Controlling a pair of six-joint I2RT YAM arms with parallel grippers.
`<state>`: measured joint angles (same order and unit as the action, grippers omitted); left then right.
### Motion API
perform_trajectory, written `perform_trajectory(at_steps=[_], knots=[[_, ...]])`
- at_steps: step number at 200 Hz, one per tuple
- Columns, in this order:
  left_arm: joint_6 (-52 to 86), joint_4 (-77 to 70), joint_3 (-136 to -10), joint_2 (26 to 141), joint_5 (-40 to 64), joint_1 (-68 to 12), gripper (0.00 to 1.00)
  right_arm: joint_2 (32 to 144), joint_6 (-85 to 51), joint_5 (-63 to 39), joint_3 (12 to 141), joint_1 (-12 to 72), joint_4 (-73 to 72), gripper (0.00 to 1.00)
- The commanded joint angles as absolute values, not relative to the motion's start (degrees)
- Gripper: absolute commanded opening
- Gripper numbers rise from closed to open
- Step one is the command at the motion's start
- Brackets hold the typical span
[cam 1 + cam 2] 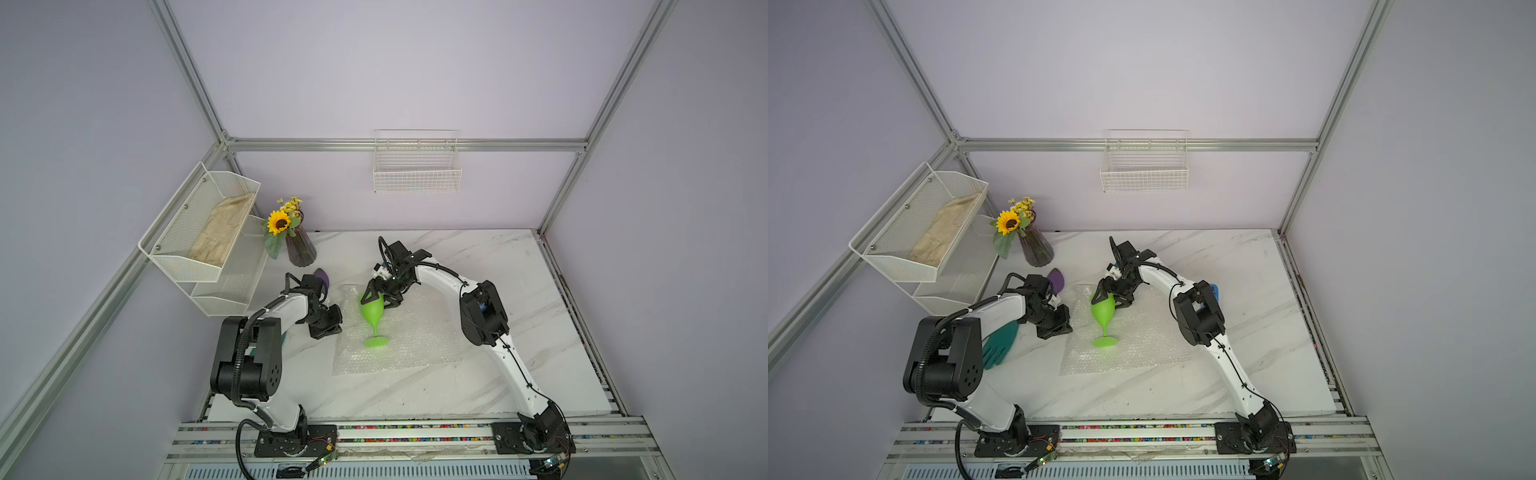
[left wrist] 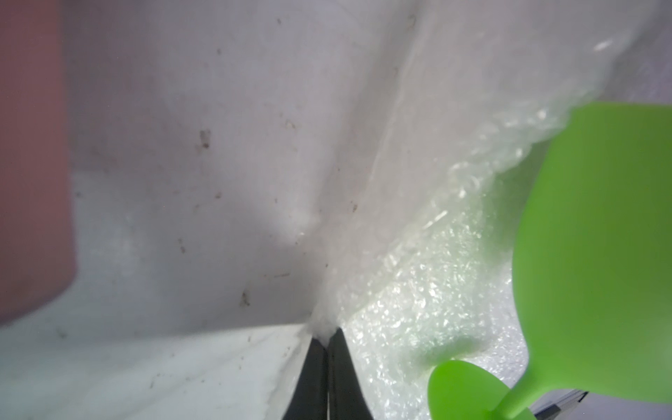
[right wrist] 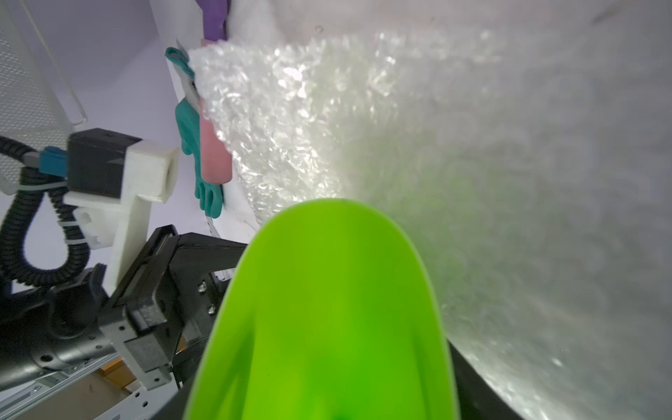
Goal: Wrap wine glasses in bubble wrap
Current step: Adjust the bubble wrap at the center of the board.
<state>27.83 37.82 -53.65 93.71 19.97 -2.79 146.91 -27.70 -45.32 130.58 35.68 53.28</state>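
Mid-worktop, a little toward the left edge: the bubble wrap (image 1: 409,345) (image 1: 1142,349) lies spread out, sides roughly square to the edges of the worktop (image 1: 519,365).

Over the sheet's left half is the goblet (image 1: 372,311) (image 1: 1104,311), lime green. Its foot points to the near edge and its bowl to the far edge. The foot is low at the film, but I cannot tell whether it bears on it or hangs just above. The top views do not settle whether the goblet is upright or leaning.

At the bowl, the right tool (image 1: 378,297) (image 1: 1111,297) is clamped on the goblet near the rim, one black finger on each side. In the right wrist view the green bowl (image 3: 327,309) fills the gap between the fingers, with the wrap (image 3: 309,109) beyond it.

At the sheet's left edge, the left tool (image 1: 326,331) (image 1: 1057,331) sits level with the goblet's stem, near it but apart. In the left wrist view its tips (image 2: 327,342) are together and pinch a bunched bit of the film's edge. From the tips the film (image 2: 418,283) rises in a fold. In that view the goblet (image 2: 600,254) stands off to the side of this tool, not touching it.

Also noted:
- The purple vase (image 1: 300,249) with a sunflower stands at the far left corner.
- The teal glove (image 1: 1000,343) lies by the left edge, partly under the left arm.
- The mesh rack (image 1: 199,232) hangs over the left edge.
- The wire basket (image 1: 417,174) is on the far wall.
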Motion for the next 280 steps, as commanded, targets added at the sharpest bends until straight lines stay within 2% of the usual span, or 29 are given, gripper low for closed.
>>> perform_trajectory(at_steps=[1, 10, 57, 91, 109, 152, 233, 280], knots=[[27.28, 36.9, -54.47, 89.8, 21.63, -2.18, 0.0, 147.95, -24.37, -38.72, 132.33, 36.06, 57.56, 0.64], [27.5, 37.05, -55.11, 89.39, 22.19, -2.18, 0.0, 147.06, -24.59, -37.94, 131.73, 36.04, 57.36, 0.7], [27.51, 38.67, -56.85, 88.28, 22.34, -2.22, 0.0, 142.25, -25.75, -31.07, 129.67, 36.04, 57.75, 0.78], [27.51, 39.61, -57.29, 87.05, 21.87, -2.18, 0.0, 139.02, -25.84, -28.65, 126.43, 36.04, 57.18, 0.89], [27.51, 40.31, -57.89, 86.51, 21.46, -2.22, 0.0, 137.73, -26.06, -28.36, 124.41, 36.04, 56.36, 0.87], [28.04, 40.92, -59.23, 85.36, 20.98, -2.29, 0.0, 131.65, -29.85, -28.1, 115.66, 36.04, 50.0, 0.71], [28.28, 42.01, -60.8, 85.67, 19.88, -2.28, 0.0, 123.88, -37.89, -32.75, 104.36, 36.04, 39.5, 0.69], [29.18, 41.85, -60.42, 84.91, 19.35, -2.27, 0.0, 119.84, -43.56, -31.95, 94.27, 36.12, 30.33, 0.67]])
